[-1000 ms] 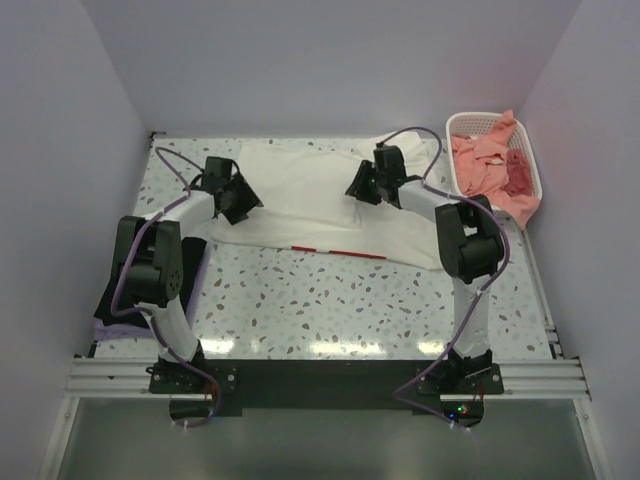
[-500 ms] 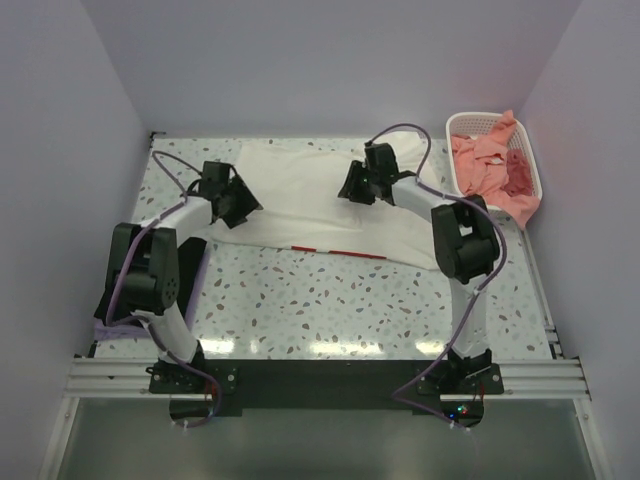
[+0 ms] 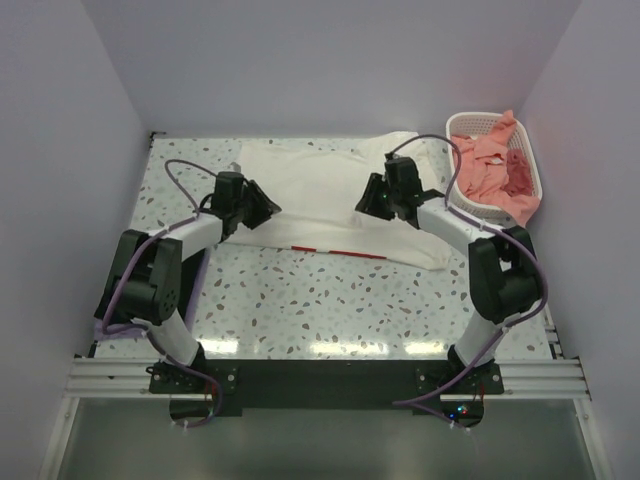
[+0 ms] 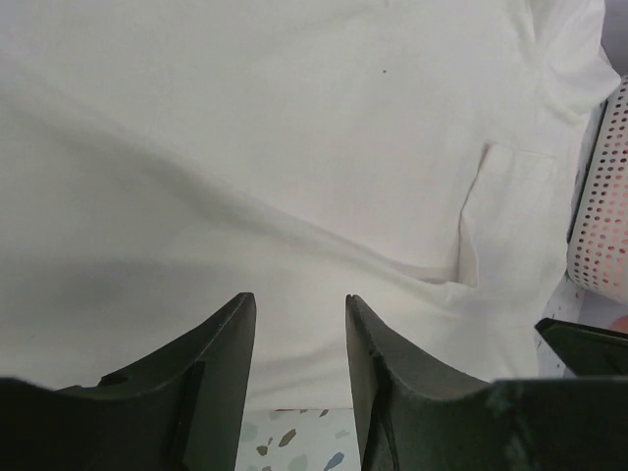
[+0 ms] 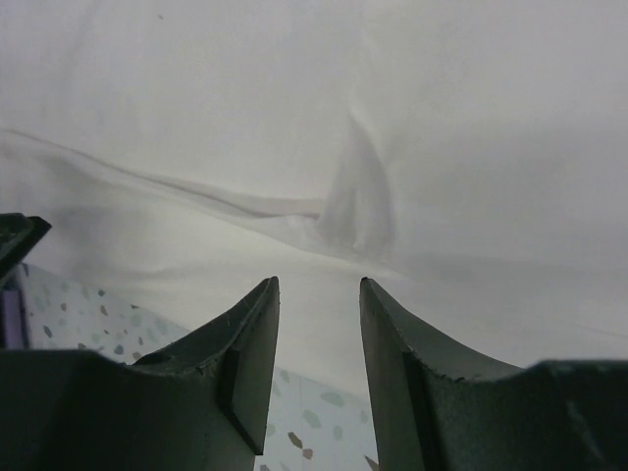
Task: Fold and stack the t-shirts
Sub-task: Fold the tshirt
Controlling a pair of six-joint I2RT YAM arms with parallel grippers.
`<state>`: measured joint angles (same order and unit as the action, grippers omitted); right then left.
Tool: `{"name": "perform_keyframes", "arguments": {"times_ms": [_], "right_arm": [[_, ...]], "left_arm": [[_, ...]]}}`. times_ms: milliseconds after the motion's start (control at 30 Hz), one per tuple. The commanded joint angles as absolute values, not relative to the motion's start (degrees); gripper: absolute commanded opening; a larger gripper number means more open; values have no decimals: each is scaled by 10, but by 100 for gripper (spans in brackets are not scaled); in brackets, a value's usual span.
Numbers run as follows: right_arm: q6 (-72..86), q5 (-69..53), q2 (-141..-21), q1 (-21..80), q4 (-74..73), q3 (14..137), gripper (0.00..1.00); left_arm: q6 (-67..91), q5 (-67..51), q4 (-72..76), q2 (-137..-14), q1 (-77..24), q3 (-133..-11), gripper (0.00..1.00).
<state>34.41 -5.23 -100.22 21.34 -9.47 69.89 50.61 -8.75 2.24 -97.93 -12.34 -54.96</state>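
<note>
**Both grippers hanging open over the white tee**

So the big cream-white t-shirt (image 3: 320, 185) is lying spread out flat across the far half of the table (image 3: 330, 300), and both arms are reaching over its near edge. The left gripper (image 4: 297, 306) is hovering with its fingers (image 4: 221, 373) apart and nothing pinched. The shirt's near hem is running right across the gap between them, with a bit of speckled tabletop peeking in below it. Past the fingertips and off to the right, a raised fold in the cloth is showing. The right gripper (image 5: 318, 287) is doing the same thing: fingers spread, not clamping anything, cloth filling the view ahead. A small raised wrinkle (image 5: 358, 196) is sitting just beyond its tips. The salmon-pink tees (image 3: 488, 165) are bunching up in the white basket (image 3: 480, 119), well off to the right of the right gripper's fingers, and spilling over its rim.
</note>
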Motion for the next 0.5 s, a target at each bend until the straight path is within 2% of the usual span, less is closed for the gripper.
{"name": "perform_keyframes", "arguments": {"times_ms": [0, 233, 467], "right_arm": [[333, -19, -1005, 216, -98, 660, 42], [335, -2, -958, 216, -109, 568, 40], [326, 30, -899, 215, -134, 467, 40]], "left_arm": [[525, -99, 97, -994, -144, -553, 46], [533, -91, 110, -994, -152, -484, 35], [543, -63, 126, -947, -156, -382, 34]]}}
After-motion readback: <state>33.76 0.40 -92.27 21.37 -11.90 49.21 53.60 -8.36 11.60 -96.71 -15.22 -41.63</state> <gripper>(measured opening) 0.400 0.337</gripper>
